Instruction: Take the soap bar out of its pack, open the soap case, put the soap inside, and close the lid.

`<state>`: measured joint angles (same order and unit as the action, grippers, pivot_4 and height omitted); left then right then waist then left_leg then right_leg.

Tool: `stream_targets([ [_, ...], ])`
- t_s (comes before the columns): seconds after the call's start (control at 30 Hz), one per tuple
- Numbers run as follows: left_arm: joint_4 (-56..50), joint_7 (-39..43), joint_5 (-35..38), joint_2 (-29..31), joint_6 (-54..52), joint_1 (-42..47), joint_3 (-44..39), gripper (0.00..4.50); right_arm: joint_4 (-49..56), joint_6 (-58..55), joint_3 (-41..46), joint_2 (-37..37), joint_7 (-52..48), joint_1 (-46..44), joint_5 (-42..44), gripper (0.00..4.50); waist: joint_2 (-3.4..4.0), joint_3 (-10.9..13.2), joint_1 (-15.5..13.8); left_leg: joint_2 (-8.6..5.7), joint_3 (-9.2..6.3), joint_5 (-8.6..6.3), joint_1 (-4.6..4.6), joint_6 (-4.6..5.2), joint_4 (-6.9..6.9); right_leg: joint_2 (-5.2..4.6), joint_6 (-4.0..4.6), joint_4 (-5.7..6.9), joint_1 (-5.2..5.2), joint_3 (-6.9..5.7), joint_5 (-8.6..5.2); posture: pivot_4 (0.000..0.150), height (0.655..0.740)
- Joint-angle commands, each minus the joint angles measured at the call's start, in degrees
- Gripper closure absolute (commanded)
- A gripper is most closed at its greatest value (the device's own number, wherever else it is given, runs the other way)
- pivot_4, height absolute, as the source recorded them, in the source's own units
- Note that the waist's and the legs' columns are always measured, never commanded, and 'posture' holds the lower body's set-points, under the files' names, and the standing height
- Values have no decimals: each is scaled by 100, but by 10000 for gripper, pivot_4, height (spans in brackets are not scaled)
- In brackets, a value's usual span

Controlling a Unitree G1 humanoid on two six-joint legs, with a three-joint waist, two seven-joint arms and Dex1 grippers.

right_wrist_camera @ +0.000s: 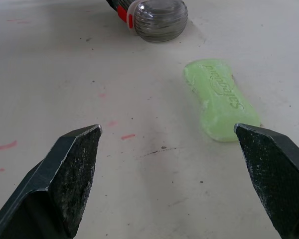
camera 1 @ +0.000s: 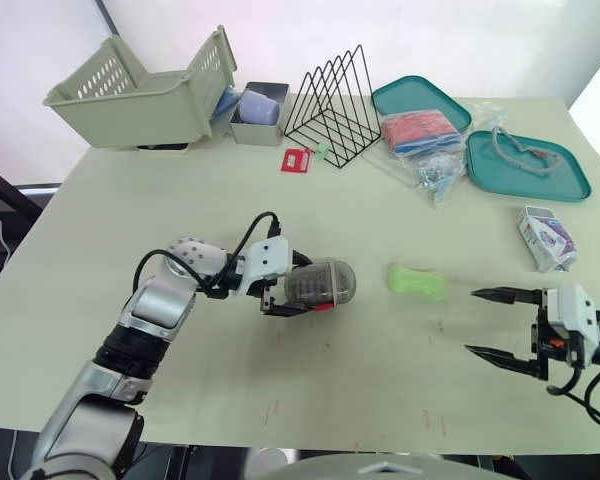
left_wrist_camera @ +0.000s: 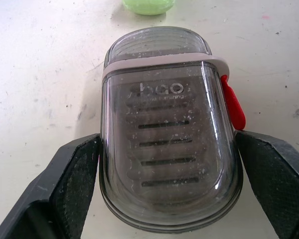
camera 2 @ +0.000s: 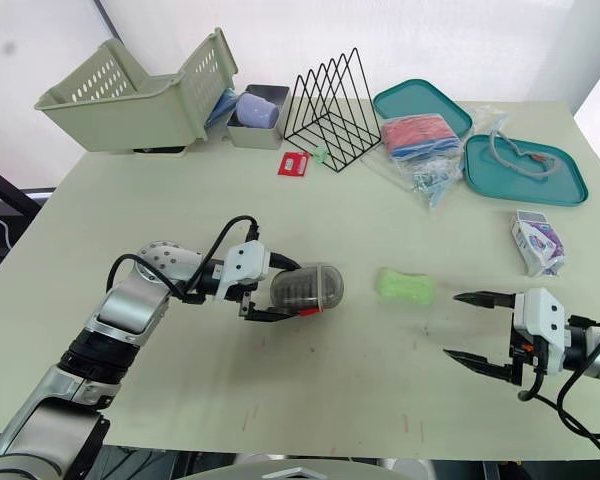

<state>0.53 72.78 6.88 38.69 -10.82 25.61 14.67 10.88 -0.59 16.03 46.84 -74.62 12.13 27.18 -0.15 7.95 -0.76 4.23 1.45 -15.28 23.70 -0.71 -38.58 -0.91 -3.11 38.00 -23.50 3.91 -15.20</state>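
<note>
left gripper (camera 1: 305, 286) clamps the shut soap case (camera 1: 323, 282) by its sides, apparently steadying it for opening. the bare green soap bar (camera 1: 417, 281) lies on the bench (camera 1: 180, 190) between the grippers. right gripper (camera 1: 472, 321) is spread wide near the soap, likely lined up to take it.

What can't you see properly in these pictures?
- Inside the basket, low down: head views, its front wall hides it.
- Writing on the soap pack: head views, too small.
- Most of the soap bar: left wrist view, cut off by the edge.
</note>
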Motion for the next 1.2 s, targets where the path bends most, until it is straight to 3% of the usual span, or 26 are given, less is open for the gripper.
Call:
stream_targets([
  [0.03, -197, 0, 0, 50, 2, 75, 17, 0, 140, 66, 44, 32, 18, 18, 40, 275, 0, 0, 0, 0, 0, 0, 0, 0, 0, 0, 0, 0, 0, 0, 0, 1500, 7400],
  [1.07, -96, 48, 23, 97, 58, 25, -5, 0, 26, 170, -23, 23, -23, 55, -5, 275, 0, 0, 0, 0, 0, 0, 0, 0, 0, 0, 0, 0, 0, 0, 0, 1500, 7400],
  [1.2, 13, 66, 18, 84, 132, 35, -12, 9924, -18, 207, -31, 26, -36, 48, -16, 0, 0, 0, 0, 0, 0, 0, 0, 0, 0, 0, 0, 0, 0, 0, 0, 1500, 7400],
])
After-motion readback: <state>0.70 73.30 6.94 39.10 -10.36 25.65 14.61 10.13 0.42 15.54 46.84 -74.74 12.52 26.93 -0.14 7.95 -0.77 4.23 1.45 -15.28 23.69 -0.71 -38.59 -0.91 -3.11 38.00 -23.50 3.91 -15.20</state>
